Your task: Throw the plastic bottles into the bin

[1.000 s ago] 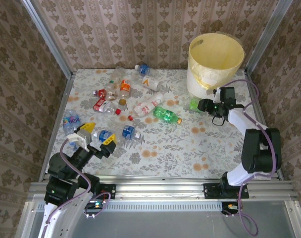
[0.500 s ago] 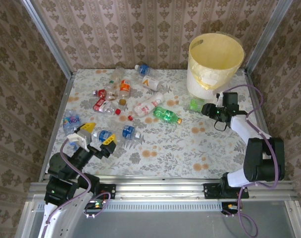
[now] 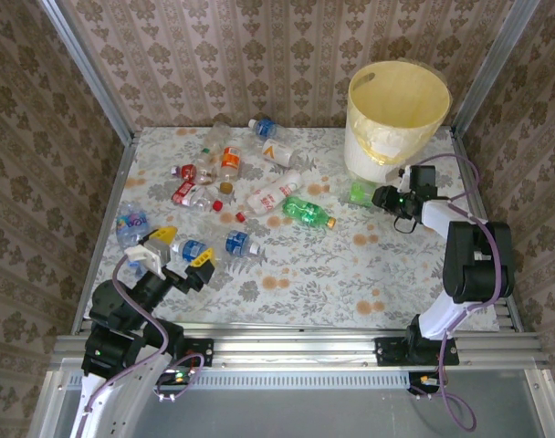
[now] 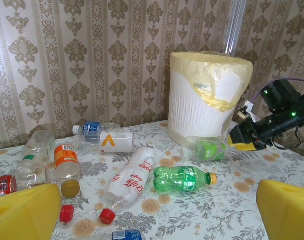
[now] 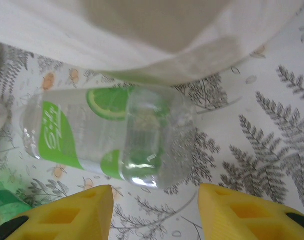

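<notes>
Nearest, the left tool [image 3: 182,247] hangs released, fingers wide, over the near-left part of the desk [image 3: 305,283]. The scattered plastic bottles [image 3: 270,193] lie beyond it. Further out, the right tool [image 5: 154,192] points at a clear lime-labelled bottle [image 5: 107,135] lying on its side close by the foot of the bin [image 4: 192,110]. The yellow fingers are still short of the bottle, with nothing between them. A hold near the tips could squirt the slick bottle free or shove it against the bin. A low lift would stay below the rim.
</notes>
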You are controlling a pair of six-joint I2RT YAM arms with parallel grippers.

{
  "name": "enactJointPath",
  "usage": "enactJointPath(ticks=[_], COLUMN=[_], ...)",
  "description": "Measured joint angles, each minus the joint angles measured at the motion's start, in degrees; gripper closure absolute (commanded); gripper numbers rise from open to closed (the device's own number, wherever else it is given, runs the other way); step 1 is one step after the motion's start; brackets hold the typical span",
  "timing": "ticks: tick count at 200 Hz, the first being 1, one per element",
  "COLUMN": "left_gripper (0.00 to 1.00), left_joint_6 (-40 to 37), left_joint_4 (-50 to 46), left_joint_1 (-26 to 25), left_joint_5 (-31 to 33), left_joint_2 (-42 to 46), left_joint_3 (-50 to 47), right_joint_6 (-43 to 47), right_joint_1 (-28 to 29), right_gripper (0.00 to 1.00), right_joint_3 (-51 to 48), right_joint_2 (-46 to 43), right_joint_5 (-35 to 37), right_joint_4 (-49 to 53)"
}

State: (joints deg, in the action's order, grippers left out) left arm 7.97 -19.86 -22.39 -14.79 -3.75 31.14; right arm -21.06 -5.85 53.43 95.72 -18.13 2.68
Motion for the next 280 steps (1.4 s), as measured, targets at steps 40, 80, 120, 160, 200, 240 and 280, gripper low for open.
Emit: enactJointPath(ticks=[40,80,120,160,200,240,280], left_gripper=[0.00,0.00,0.00,0.00,0.00,0.00,0.00], left_joint_6=[0.00,0.00,0.00,0.00,0.00,0.00,0.00], left_joint_4=[-0.22,-0.33,-0.33,-0.33,-0.33,-0.33,-0.33], left_joint_1=[0.00,0.00,0.00,0.00,0.00,0.00,0.00], left_joint_5=[0.00,0.00,0.00,-0.02,-0.02,-0.02,-0.04], left_joint_2=[0.00,0.00,0.00,0.00,-0.02,0.00,0.00], left_joint_3=[0.00,0.00,0.00,0.00,0.00,0.00,0.00], right_joint_6=[-0.26,-0.61,-0.63,-0.20,0.11,1.55,3.39], right_joint_1=[0.00,0.00,0.42,0.87,1.84,4.48,7.13], right_gripper=[0.53,0.52,0.53,0.52,0.53,0.52,0.50], right_joint_3=[2.12,3.08,3.52,3.52,3.48,3.48,3.52], right_joint_2=[1.92,3.52,3.78,3.78,3.76,3.76,3.67], right_joint_5=[-0.52,-1.31,-2.16,-2.93,-3.41,-3.91,-4.96], right_joint_4=[-0.83,-0.57,0.61,2.27,2.71,3.96,5.97])
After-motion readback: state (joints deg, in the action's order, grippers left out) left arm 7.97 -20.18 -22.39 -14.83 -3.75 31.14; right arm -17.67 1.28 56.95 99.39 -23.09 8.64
